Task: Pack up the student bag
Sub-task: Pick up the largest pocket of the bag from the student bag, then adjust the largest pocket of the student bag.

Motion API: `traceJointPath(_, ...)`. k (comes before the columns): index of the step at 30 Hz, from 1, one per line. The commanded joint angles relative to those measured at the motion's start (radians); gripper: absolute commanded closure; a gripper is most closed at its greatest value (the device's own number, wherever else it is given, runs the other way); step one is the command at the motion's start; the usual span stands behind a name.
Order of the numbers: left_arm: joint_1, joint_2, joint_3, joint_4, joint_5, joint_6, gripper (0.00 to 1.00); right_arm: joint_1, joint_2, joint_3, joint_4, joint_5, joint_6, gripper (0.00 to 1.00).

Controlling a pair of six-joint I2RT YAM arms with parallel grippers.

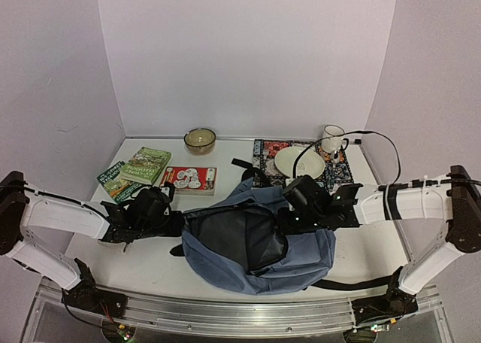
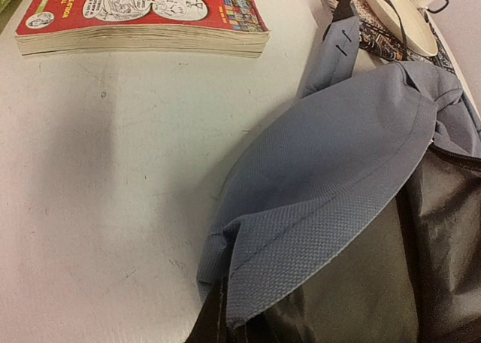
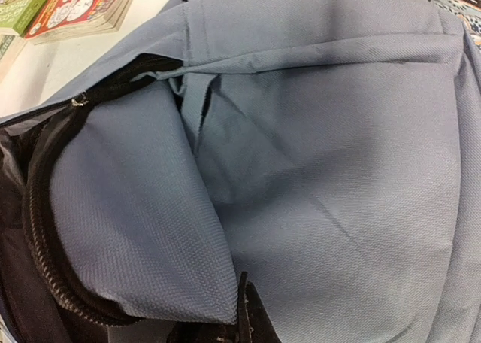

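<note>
Top view, student bag (image 1: 301,256): a large, soft, slumped blue-grey woven sack at lower centre of the frame, its mouth gaping to show dark, faintly shiny lining (image 1: 240,238).
Top view, left gripper (image 1: 174,224): black, at the bag's left rim, jaws closed tight on a pinch of the fabric.
Top view, right gripper (image 1: 289,219): black, at the bag's right rim, jaws likewise pressed together on the fabric.
Top view, table (image 1: 128,253): flat, white and matte.
Top view, green books (image 1: 146,165): two thin paperbacks at centre left, overlapping.
Top view, red book (image 1: 189,179): a thick rectangular paperback, just right of the green ones.
Top view, bowl (image 1: 200,139): round, glossy and olive-rimmed, at upper centre.
Top view, placemat (image 1: 264,151): a busy patterned cloth, with a round cream plate (image 1: 298,162) and a white mug (image 1: 332,138) on it.
Left wrist view, student bag (image 2: 331,162): a coarse-weave flap with a stitched hem, filling the right and lower frame, with smooth dark lining beneath it.
Left wrist view, left gripper (image 2: 219,324): only a dark sliver at the bottom edge, where the hem runs in.
Left wrist view, red book (image 2: 143,16): at upper left, its rough page edges facing the camera.
Right wrist view, student bag (image 3: 338,155): creased blue-grey cloth across nearly the whole frame.
Right wrist view, zipper (image 3: 45,253): black toothed tape, curving down the left side.
Right wrist view, right gripper (image 3: 248,317): a dark finger at bottom centre, against the flap's corner.
</note>
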Motion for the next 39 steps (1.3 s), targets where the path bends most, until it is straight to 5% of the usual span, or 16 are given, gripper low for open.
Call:
traceJointPath(1, 0.012, -0.043, -0.017, -0.028, -0.051, -0.005, 1.0, -0.019, -0.045, -0.019, -0.042, 0.016, -0.026, 1.0)
traceJointPath(10, 0.039, -0.063, -0.008, -0.106, -0.063, -0.066, 1.0, -0.037, -0.068, -0.054, -0.037, 0.019, -0.038, 0.99)
traceJointPath(16, 0.038, -0.058, -0.002, -0.003, 0.11, -0.073, 0.94, -0.037, 0.026, -0.014, 0.02, -0.099, -0.042, 0.86)
traceJointPath(19, 0.036, -0.051, 0.018, 0.011, 0.173, -0.081, 0.9, -0.037, 0.052, 0.021, 0.021, -0.12, -0.046, 0.67)
traceJointPath(27, 0.036, -0.078, 0.034, 0.001, 0.197, -0.09, 0.74, -0.026, 0.003, 0.116, -0.045, -0.148, -0.081, 0.43)
traceJointPath(39, 0.036, -0.205, 0.164, -0.246, 0.125, -0.06, 0.41, -0.001, 0.012, 0.181, -0.083, -0.173, -0.099, 0.41)
